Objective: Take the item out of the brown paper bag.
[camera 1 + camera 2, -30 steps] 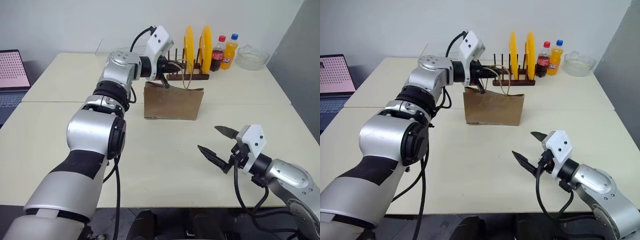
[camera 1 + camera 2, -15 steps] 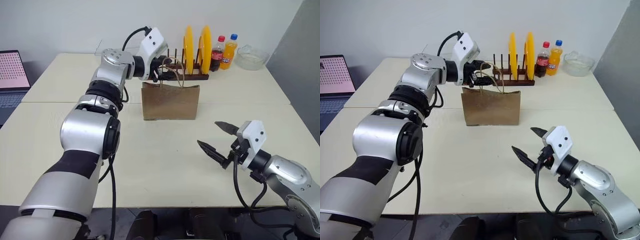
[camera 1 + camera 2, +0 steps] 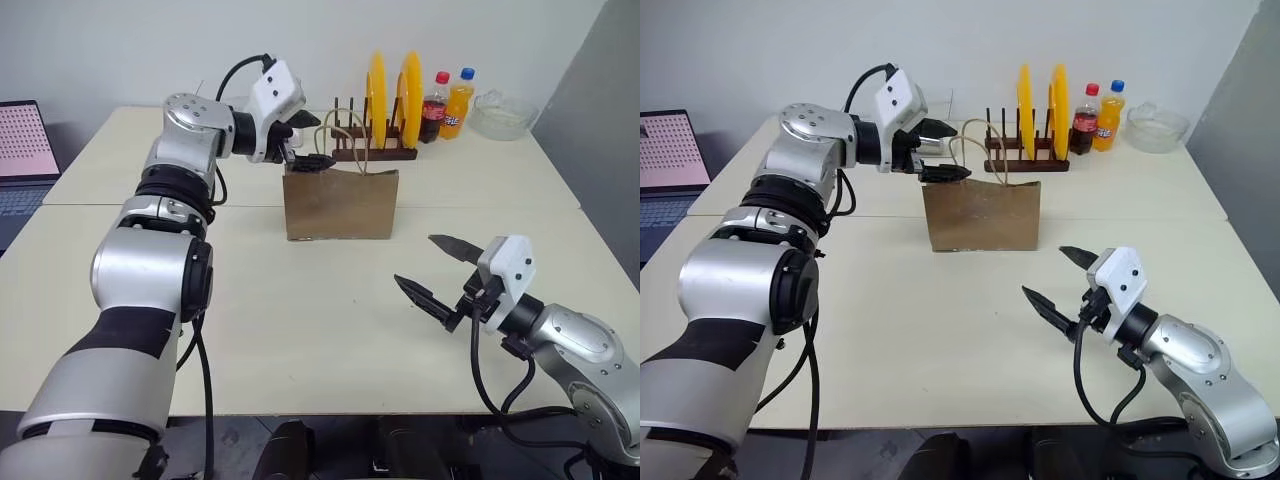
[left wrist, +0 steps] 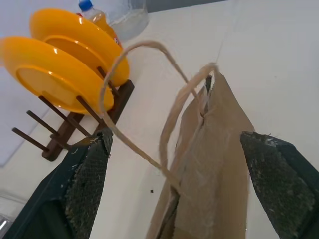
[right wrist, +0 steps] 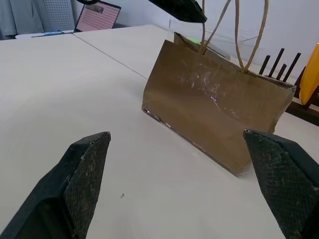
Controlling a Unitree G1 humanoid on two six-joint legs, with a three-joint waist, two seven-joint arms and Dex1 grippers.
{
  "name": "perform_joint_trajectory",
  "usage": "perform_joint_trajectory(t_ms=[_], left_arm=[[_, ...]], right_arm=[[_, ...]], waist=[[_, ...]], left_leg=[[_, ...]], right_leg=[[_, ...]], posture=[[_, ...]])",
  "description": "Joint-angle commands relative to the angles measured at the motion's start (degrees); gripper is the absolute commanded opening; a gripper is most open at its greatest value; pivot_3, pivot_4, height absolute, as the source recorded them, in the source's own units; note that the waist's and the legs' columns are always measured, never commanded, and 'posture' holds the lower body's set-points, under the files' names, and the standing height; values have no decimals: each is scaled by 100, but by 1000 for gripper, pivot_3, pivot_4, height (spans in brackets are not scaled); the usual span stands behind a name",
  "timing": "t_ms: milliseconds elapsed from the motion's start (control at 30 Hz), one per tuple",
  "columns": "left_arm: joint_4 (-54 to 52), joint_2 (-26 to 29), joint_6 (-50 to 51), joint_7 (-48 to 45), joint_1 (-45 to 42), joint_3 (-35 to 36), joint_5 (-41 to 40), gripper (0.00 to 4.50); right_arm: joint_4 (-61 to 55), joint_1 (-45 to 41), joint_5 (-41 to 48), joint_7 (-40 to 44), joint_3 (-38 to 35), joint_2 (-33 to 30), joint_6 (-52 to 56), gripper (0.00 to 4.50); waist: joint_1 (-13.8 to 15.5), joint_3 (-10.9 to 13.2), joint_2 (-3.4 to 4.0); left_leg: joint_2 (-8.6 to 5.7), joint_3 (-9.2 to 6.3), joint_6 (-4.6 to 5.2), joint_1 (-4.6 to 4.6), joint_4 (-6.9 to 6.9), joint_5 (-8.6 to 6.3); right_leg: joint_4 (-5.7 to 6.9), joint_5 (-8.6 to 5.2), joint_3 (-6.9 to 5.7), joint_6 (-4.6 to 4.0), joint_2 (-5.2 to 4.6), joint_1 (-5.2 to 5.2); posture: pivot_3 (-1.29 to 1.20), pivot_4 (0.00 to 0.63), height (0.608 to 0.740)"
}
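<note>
Left gripper (image 3: pixel 306 140) spread wide, released, at the bag's (image 3: pixel 341 205) top corner; right gripper (image 3: pixel 433 270) agape over the table, to the bag's right. Item presumably inside, unseen; likely light, rigid, best pinched across its sides.

I count one brown paper bag (image 3: pixel 341 204) standing on the table (image 3: pixel 300 330), with two looped cord handles (image 4: pixel 149 99) rising from its top. Behind it one wooden rack (image 3: pixel 375 150) holds two yellow plates (image 3: pixel 378 85). Beside the rack stand two soda bottles (image 3: pixel 447 105), then one glass bowl (image 3: pixel 503 113). One laptop (image 3: pixel 22 150) sits at my far left.
</note>
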Motion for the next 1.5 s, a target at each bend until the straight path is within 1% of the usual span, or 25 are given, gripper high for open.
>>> perform_joint_trajectory(t_ms=[33, 200, 400, 500, 567, 700, 800, 933, 1033, 1133, 1233, 1300, 1400, 1500], left_arm=[[-468, 199, 10, -212, 84, 153, -273, 4300], [-962, 316, 170, -382, 385, 164, -476, 4300], [-2214, 546, 705, -499, 1071, 309, -884, 4300], [-3469, 722, 1466, -338, 1761, 510, -1242, 4300], [-4478, 866, 1958, -225, 2395, 607, -1458, 4300], [-6246, 953, 3041, 359, 3425, 873, -1899, 4300], [-7892, 870, 3969, 1050, 4502, 1278, -2338, 4300], [-9342, 468, 4981, 2138, 5439, 1820, -2919, 4300], [-10066, 101, 5197, 2865, 6051, 2077, -3076, 4300], [-10594, -185, 5164, 3404, 6662, 2241, -3155, 4300], [-10989, -333, 5076, 3754, 7204, 2313, -3205, 4300], [-11155, -383, 5036, 3928, 7416, 2287, -3252, 4300], [-11487, -430, 4934, 4059, 7733, 2217, -3361, 4300], [-11791, -338, 4899, 3976, 7999, 2144, -3620, 4300]], right_arm=[[-90, -92, 22, 63, -63, -23, -143, 4500], [-74, -111, 1, 106, -69, -22, -137, 4500], [-77, -129, -14, 124, -95, -34, -130, 4500], [-87, -85, -15, 136, -141, -47, -142, 4500], [-85, -62, -6, 164, -169, -58, -151, 4500], [-32, -65, 0, 253, -188, -86, -188, 4500], [70, -190, 9, 290, -213, -76, -225, 4500], [284, -471, 32, 340, -252, -61, -269, 4500], [615, -963, 43, 459, -229, -114, -273, 4500], [1315, -1832, -71, 698, -61, -178, -321, 4500], [2199, -2804, -437, 1043, 383, -252, -481, 4500], [2846, -3404, -792, 1205, 723, -248, -646, 4500], [4468, -4619, -1444, 1365, 1215, 36, -1152, 4500], [6573, -5878, -2238, 1337, 1622, 331, -2010, 4500]], waist=[[-3, 0, 0], [-4, 0, 0], [-7, 0, 0], [-31, -1, 2], [-51, -2, 3], [-53, -2, 3], [-54, -2, 3], [-54, -3, 4], [-55, -3, 3], [-72, -3, 5], [-90, -4, 4], [-86, -5, 3], [-91, -4, 3], [-98, -4, 3]], left_leg=[[0, 1, 0, 1, 0, 0], [2, 1, 0, 4, 0, 0], [4, 2, 0, 6, 1, 0], [5, 4, -1, 11, 0, 0], [5, 2, -1, 15, -1, 1], [6, 0, -2, 28, -1, 1], [6, 3, -2, 38, -1, 0], [7, 3, -3, 43, -2, 0], [7, 4, -3, 50, -2, 1], [7, 9, -3, 57, -3, 0], [11, 15, -3, 62, -4, 0], [11, 13, -3, 61, -7, 1], [9, 18, -3, 60, -7, 1], [8, 24, -3, 60, -7, 1]], right_leg=[[1, 0, 2, 0, 0, 0], [3, 4, 3, -8, 0, 1], [5, 14, 6, -23, 0, 1], [6, 14, 11, -24, 0, 2], [8, 14, 11, -26, 0, 4], [8, 15, 12, -27, -2, 16], [6, 8, 16, -16, -4, 24], [7, 3, 18, -8, -3, 25], [7, 0, 18, -2, -3, 31], [5, 0, 22, -3, -3, 35], [6, 11, 25, -24, 0, 35], [6, 13, 22, -32, 1, 33], [5, 14, 26, -35, 0, 34], [4, 16, 29, -39, -1, 32]], posture=[[0, 150, 740], [0, 150, 740], [0, 150, 740], [0, 150, 740], [0, 150, 740], [0, 150, 740], [0, 150, 740], [0, 150, 740], [0, 150, 740], [0, 150, 740], [0, 150, 740], [0, 150, 740], [0, 150, 740], [0, 150, 740]])
